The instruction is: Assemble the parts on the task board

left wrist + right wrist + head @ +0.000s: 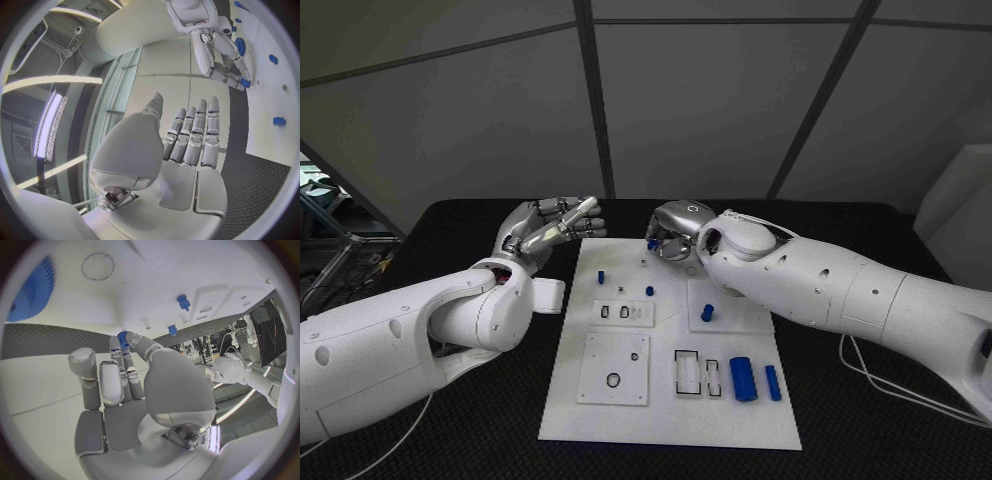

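Now, over on the left, the left hand (548, 228) hangs just off the far-left corner of the task board (678, 415), fingers straight, close together and pointing across to the right, nothing in them; the left wrist view confirms it, palm bare and fingers (195, 135) side by side. Moving across, the white board lies in the middle of the black table (459, 440), and I count six blue parts on it in the head view: a small peg (602, 277) near the far-left area, a second small peg (649, 291) just right of it, a short piece (707, 313) on the raised square at centre right, then two cylinders lying side by side near the right edge, the thick one (743, 379) and the thin one (773, 382). The sixth, a small blue part (652, 243), sits at the tips of the right hand (678, 232) above the board's far edge. That hand is curled in, and the right wrist view shows the blue part (122, 338) pinched at its fingertips (127, 347), half hidden by them, so its shape is hard to make out.
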Available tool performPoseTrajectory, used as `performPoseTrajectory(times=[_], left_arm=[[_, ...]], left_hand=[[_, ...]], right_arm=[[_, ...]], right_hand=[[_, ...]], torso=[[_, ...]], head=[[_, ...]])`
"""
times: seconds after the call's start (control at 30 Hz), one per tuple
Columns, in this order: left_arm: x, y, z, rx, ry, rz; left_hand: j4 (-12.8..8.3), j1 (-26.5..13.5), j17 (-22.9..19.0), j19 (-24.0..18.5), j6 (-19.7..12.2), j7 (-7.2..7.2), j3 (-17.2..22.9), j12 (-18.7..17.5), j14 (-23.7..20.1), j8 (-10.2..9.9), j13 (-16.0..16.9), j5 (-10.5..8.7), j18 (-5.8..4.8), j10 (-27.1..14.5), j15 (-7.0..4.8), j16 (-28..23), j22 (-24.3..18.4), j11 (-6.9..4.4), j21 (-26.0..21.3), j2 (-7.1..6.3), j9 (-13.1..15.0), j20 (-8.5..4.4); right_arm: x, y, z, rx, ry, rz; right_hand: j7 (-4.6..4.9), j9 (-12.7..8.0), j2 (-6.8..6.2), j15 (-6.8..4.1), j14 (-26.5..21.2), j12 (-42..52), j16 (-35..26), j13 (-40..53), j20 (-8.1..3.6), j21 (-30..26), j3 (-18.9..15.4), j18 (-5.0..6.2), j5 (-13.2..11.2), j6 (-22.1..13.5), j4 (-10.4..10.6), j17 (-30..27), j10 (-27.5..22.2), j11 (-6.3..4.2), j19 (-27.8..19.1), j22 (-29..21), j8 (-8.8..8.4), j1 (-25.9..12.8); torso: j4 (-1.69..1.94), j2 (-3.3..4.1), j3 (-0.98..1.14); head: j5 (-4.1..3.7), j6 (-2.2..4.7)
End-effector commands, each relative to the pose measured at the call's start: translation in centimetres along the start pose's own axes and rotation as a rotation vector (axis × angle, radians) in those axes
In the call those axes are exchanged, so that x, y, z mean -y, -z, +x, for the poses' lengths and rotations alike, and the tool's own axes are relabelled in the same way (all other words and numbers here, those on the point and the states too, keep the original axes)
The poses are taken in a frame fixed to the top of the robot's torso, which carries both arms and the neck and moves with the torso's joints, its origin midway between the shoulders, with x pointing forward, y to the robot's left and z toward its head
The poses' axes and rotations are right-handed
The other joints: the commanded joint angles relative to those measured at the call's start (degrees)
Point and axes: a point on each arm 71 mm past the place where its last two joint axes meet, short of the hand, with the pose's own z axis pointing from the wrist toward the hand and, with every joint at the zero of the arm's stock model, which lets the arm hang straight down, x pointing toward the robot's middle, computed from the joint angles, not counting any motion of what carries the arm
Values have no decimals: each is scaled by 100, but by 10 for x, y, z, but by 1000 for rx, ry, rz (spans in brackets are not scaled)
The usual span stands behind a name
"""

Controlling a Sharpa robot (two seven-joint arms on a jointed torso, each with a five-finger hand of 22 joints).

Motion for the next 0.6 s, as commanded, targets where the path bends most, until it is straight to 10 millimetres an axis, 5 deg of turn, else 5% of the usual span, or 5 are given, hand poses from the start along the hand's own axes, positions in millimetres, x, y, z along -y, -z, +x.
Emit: performPoseTrajectory(times=[0.03,0.37,0.6], left_arm=[[2,-1,2,-15,3,8],[4,-2,2,-16,3,10],[4,-2,2,-16,2,11]], left_hand=[[-33,-39,5,-18,-37,153,-6,-18,-4,-34,-8,-25,-92,-24,33,-30,9,-3,31,37,-7,16],[-33,-39,5,-18,-37,153,-6,-18,-4,-34,-8,-25,-92,-24,33,-30,9,-3,31,37,-7,16],[-33,-39,5,-18,-37,153,-6,-18,-4,-34,-8,-25,-92,-24,33,-30,9,-3,31,37,-7,16]], right_arm=[[-1,-2,0,-21,4,-9],[-2,-5,3,-38,11,-1],[-2,-7,4,-51,14,-1]], right_hand=[[27,5,-25,-8,253,-36,31,2,18,29,21,-46,-16,-6,18,6,3,22,36,0,9,-23],[46,-5,-51,8,247,-53,43,-9,31,34,43,-45,-27,-55,52,7,-59,42,19,2,-20,-49],[132,-26,-157,101,231,-70,69,-104,104,43,109,-44,-34,-234,136,5,-495,152,-23,0,-43,-126]], torso=[[5,4,-3],[9,13,-9],[-3,4,-7]], head=[[-2,1],[4,-26],[20,-43]])
